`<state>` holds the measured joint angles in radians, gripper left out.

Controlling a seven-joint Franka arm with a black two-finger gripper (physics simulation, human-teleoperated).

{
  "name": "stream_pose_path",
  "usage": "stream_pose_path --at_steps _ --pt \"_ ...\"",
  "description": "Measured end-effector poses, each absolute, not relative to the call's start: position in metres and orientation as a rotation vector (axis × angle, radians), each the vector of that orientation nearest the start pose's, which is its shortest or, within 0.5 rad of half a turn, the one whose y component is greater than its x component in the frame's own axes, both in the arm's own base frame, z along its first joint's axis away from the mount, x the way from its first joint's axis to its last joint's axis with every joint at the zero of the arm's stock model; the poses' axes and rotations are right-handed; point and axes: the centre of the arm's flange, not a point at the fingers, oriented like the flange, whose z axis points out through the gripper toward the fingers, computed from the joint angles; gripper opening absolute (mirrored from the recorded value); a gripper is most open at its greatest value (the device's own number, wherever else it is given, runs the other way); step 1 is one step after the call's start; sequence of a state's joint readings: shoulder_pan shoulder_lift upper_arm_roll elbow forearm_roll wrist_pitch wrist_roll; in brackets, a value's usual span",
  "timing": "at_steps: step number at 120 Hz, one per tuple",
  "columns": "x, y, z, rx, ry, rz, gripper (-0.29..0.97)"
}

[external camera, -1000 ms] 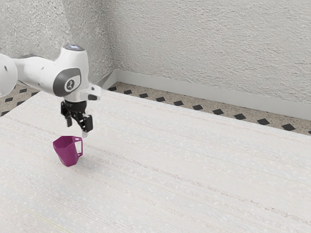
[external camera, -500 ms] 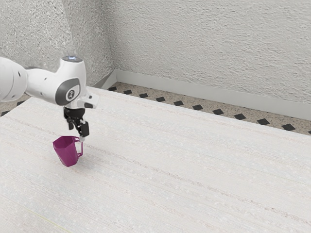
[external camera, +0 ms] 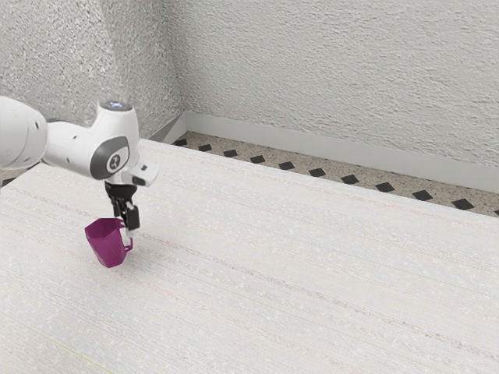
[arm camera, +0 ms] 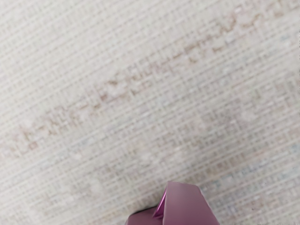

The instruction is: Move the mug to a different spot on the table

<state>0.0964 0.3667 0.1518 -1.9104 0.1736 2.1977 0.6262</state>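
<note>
The purple mug (external camera: 107, 241) stands upright on the table (external camera: 312, 257) near the exterior view's left, directly under the gripper (external camera: 129, 224), which is down at its rim on the handle side, clenched or released I cannot tell.

The mug (external camera: 107, 242) is sitting upright on the table (external camera: 312, 273), far over on the exterior view's left. Its handle is pointing to the exterior view's right. The gripper (external camera: 129, 226) is hanging right over the handle side of the mug, down by its rim. The arm is reaching in from the exterior view's left. Behind the table a strip of floor (external camera: 351, 176) is running along, and 2 walls (external camera: 327, 70) are meeting behind that. In the wrist view the mug (arm camera: 183, 207) is sitting just under the hand on the table (arm camera: 140, 93).
</note>
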Motion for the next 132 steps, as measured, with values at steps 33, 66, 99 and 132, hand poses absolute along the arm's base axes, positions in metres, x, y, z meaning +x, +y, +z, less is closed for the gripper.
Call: stream_pose_path --at_steps 33,66,99,132 --pt "0.595 0.157 0.291 -2.894 0.803 0.251 0.65" --pt "0.593 0.16 0.284 -2.895 0.844 0.267 0.65" --pt "0.593 0.16 0.278 -2.894 0.873 0.279 0.65" --pt "0.593 0.162 0.276 -2.891 0.888 0.279 0.54"
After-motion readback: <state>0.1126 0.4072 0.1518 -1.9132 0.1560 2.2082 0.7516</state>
